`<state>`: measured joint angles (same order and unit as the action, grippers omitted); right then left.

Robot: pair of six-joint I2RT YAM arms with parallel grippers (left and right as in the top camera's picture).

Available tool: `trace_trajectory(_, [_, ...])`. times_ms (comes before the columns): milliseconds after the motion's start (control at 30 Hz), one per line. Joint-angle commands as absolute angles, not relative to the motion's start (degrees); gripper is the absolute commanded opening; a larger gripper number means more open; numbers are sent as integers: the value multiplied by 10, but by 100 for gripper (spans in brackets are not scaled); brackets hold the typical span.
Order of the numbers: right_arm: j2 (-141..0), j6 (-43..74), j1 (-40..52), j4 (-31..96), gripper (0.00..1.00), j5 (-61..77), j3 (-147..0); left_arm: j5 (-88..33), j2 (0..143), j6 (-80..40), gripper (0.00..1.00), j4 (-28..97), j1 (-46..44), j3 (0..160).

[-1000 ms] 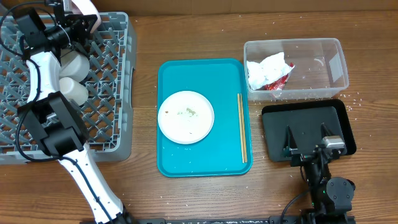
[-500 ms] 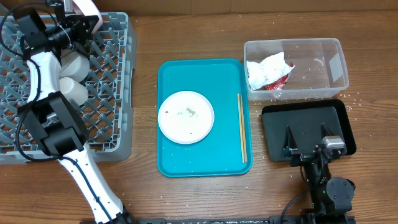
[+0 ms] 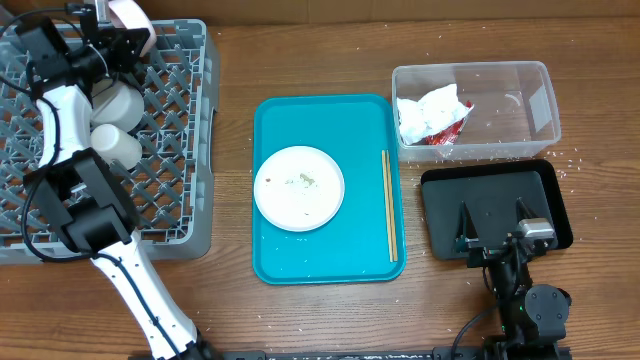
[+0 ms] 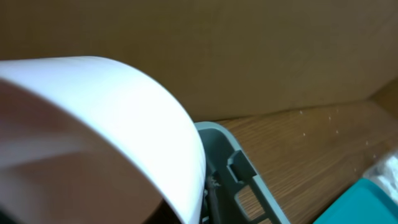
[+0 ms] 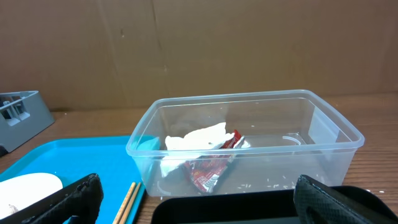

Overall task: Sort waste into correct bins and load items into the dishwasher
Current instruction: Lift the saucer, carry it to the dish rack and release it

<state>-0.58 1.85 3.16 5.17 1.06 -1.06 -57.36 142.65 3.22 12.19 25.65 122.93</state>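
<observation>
Left hand [image 3: 118, 28] is up at the far edge of the dish rack [image 3: 180, 120], left of the teal tray [image 3: 300, 260] — gripping a small white bowl [image 3: 128, 13]. The crumby plate [image 3: 299, 188] sits on the teal tray; the napkin [image 3: 428, 110] is in the clear tub [image 3: 520, 100] right of it. Right hand [image 3: 493, 225] — spread wide over the black tray [image 3: 445, 200].
</observation>
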Motion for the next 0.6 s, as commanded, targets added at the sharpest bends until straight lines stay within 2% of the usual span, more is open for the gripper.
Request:
trace_trajectory(0, [-2,17,36,48,100,7,-5,-564,1432,30,26,120,290,1234])
trace_trajectory(67, [-2,17,36,48,100,7,-5,-564,1432,8,24,107,297,1234])
trace_trajectory(100, [-2,17,36,48,100,7,-5,-564,1431,-16,28,88,303,1234])
trace_trajectory(200, [-2,17,36,48,100,7,-5,-564,1431,-64,48,56,314,1235])
trace_trajectory(300, [-2,17,36,48,100,7,-5,-563,1431,-119,63,23,324,1235])
trace_trajectory(333, [-2,17,36,48,100,7,-5,-563,1430,-133,77,14,327,1235])
trace_trajectory(367, [-2,17,36,48,100,7,-5,-562,1430,-140,100,9,330,1235])
trace_trajectory(567, [-2,17,36,48,100,7,-5,-549,1420,-180,100,10,345,1235])
